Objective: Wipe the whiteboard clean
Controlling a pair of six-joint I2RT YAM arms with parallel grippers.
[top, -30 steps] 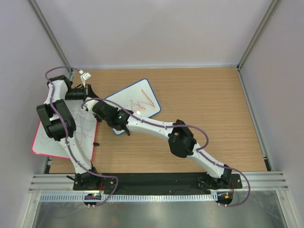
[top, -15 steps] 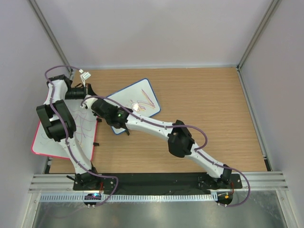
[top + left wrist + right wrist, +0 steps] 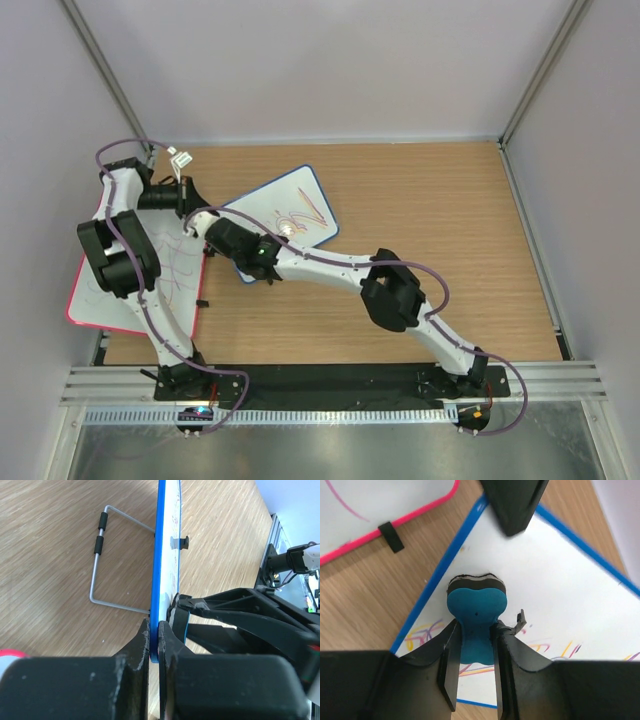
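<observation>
The whiteboard (image 3: 293,198) has a dark blue frame and lies tilted on the table, with red, purple and yellow scribbles on it. My left gripper (image 3: 193,194) is shut on its left frame edge (image 3: 159,555), and the pinch point (image 3: 154,636) shows in the left wrist view. My right gripper (image 3: 474,630) is shut on a teal eraser (image 3: 476,611), whose dark pad rests on the white surface (image 3: 560,575) near the board's left corner. Scribbles lie beside and behind the eraser. In the top view the right gripper (image 3: 208,227) hides the eraser.
A larger pink-framed whiteboard (image 3: 98,298) with purple scribbles lies under the left arm at the table's left edge; it also shows in the right wrist view (image 3: 380,505). A wire stand (image 3: 98,560) juts from the blue board's back. Walls enclose the table.
The right arm has shifted a little, its elbow to the right and its wrist lower, with the eraser still on the board's left part. The left arm has not moved.
</observation>
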